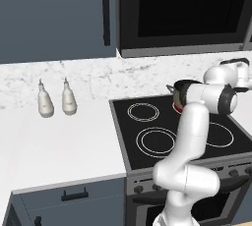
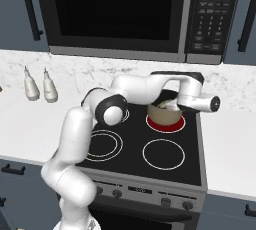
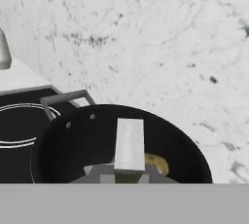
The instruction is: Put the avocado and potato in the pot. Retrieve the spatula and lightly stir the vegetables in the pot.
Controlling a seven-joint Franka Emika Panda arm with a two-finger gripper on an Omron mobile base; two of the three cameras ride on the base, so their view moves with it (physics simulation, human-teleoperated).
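Over the pot (image 3: 121,142), on the stove's back right burner, seen from the hand camera: tool (image 3: 127,175) closed on the spatula (image 3: 130,142), pale blade reaching down into the dark inside. Just at 3 o'clock of the blade, on the pot bottom, the tan-yellow potato (image 3: 158,163), partly covered. Avocado not possible to make out; maybe hidden under the blade or the fingers, so cannot be confirmed. Grey handle of the pot at 10 o'clock of the blade.

As judgement: putting of the potato done, spatula retrieved, stirring step now in hand or about to start; left to do, a light stir only.

From the right base camera, pot (image 2: 165,114) on the glowing red ring, with the arm bent over it from 9 o'clock. Nothing between blade and vegetables; only the pot wall and the marble back wall close behind, at 12 o'clock, to limit a wide sweep.

Farther off, on the counter at 9 o'clock of the stove, two white bottles (image 1: 55,101), well apart from the work. Above, dark microwave (image 2: 120,11).
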